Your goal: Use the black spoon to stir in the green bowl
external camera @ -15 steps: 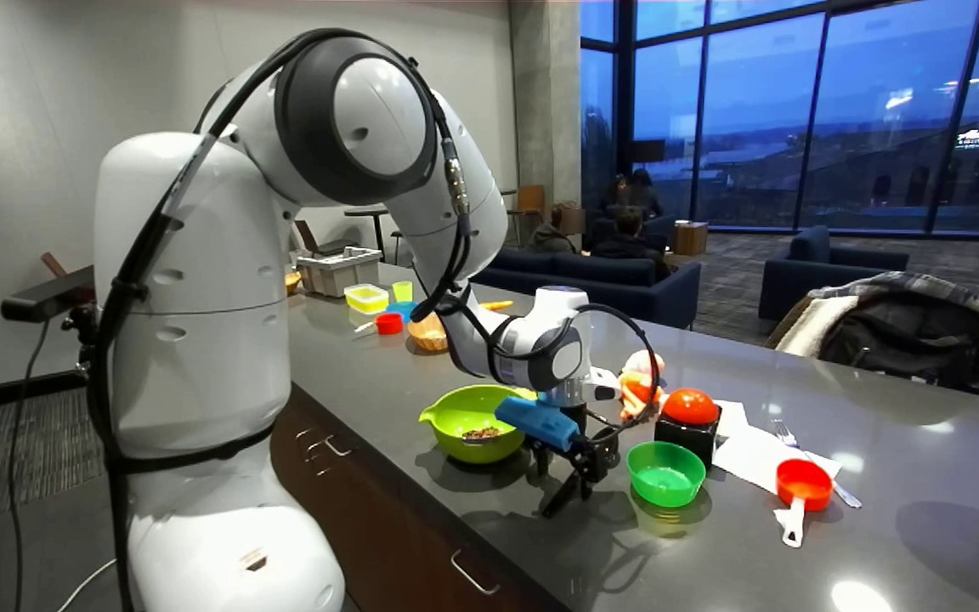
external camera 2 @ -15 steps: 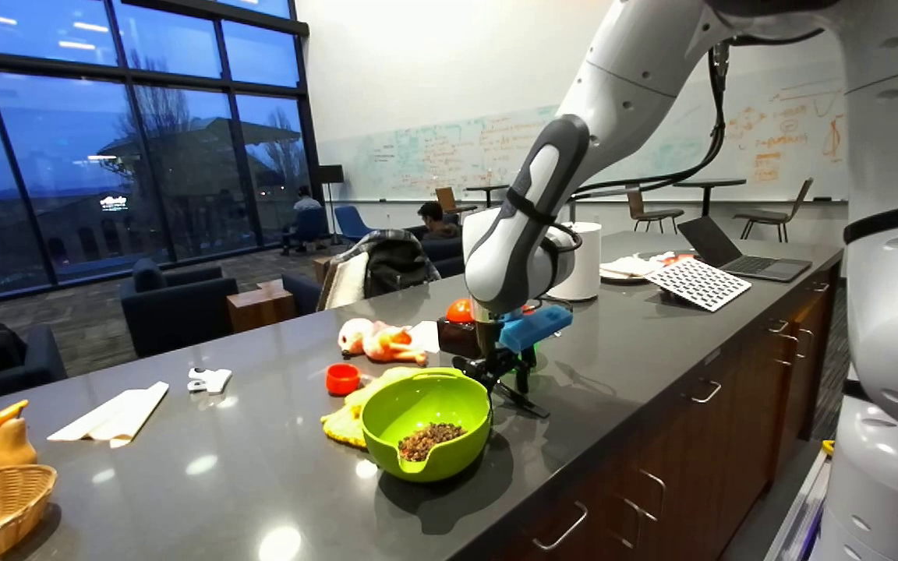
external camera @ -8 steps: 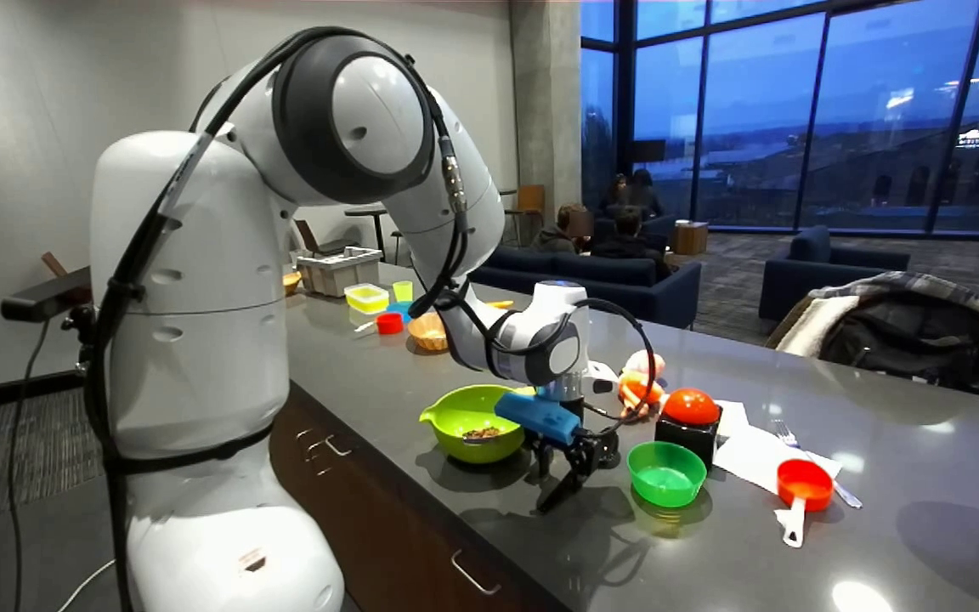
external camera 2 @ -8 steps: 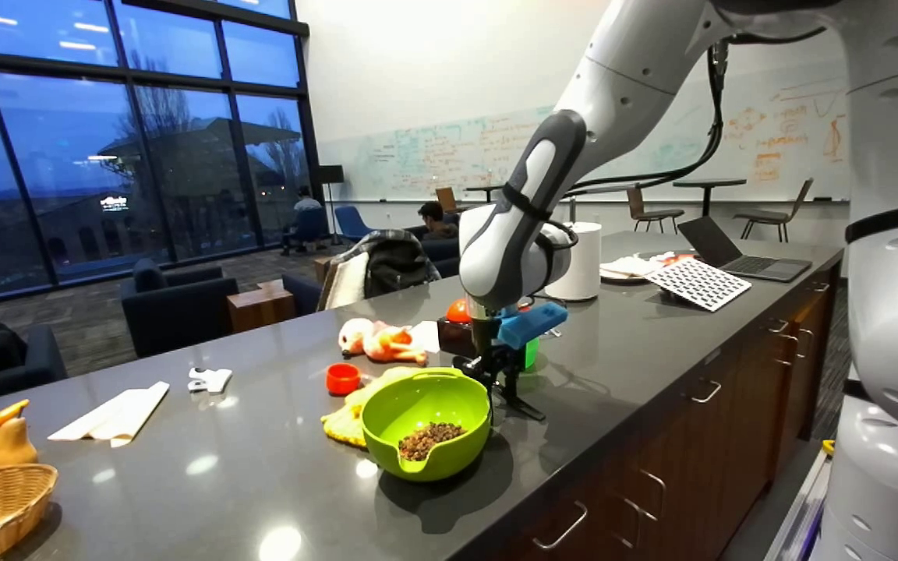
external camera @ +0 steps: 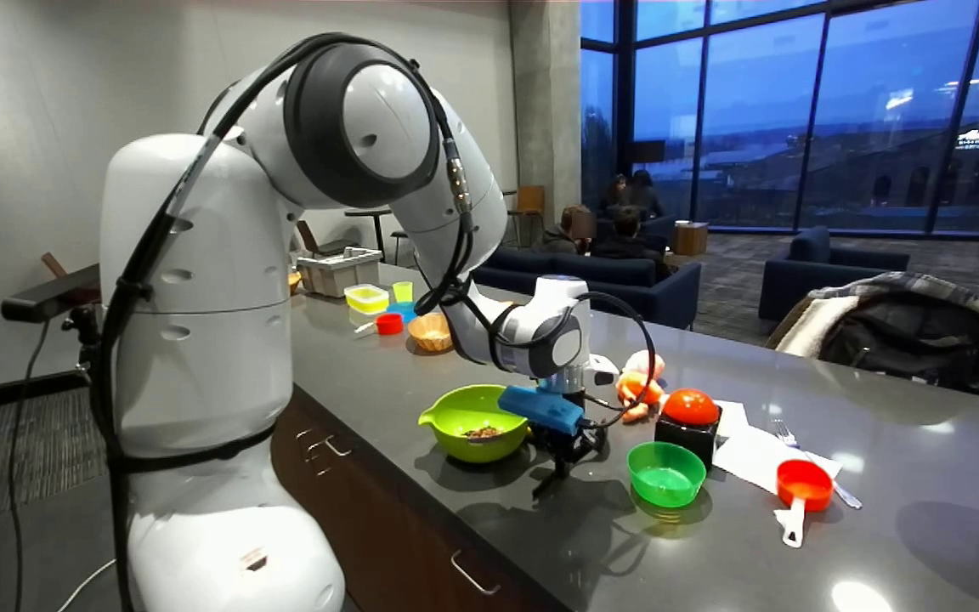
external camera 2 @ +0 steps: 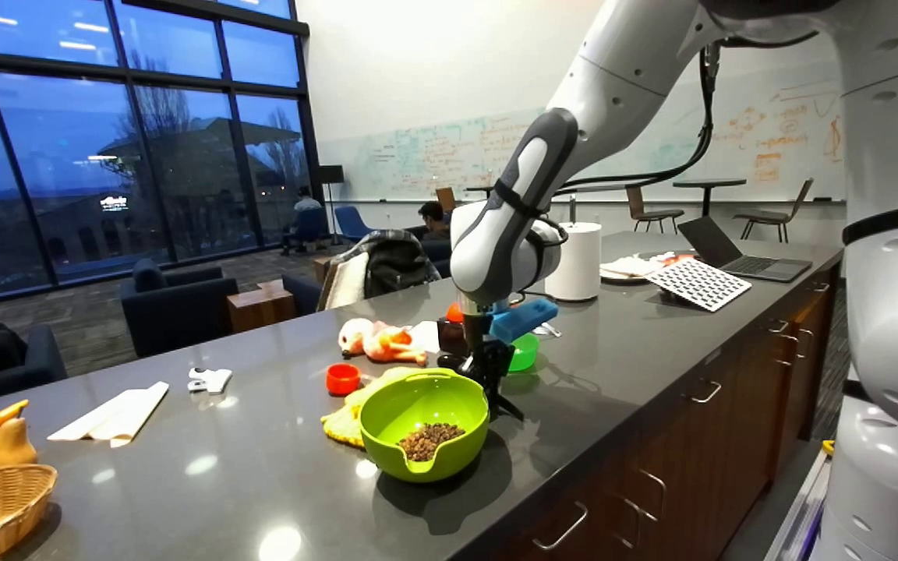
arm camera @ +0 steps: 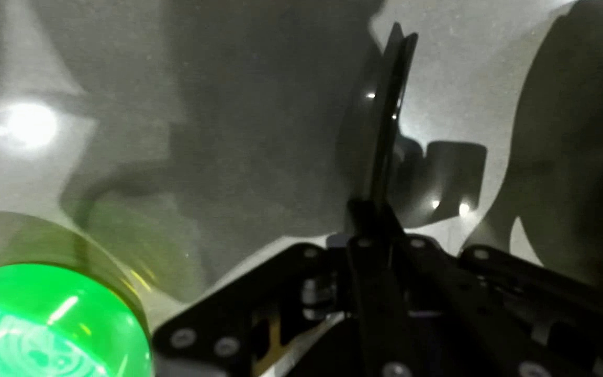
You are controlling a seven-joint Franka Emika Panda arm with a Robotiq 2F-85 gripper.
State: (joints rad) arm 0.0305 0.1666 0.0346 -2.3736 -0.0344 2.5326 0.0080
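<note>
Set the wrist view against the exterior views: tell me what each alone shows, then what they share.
Only the wrist view: round bolt heads on the gripper.
Only the exterior views: brown bits inside the lime bowl, and a red dome.
Both: the gripper, the bowl's side, and the green cup.

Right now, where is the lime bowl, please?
In both exterior views, the lime bowl stands on the counter, left of the hand and small green cup.
</note>
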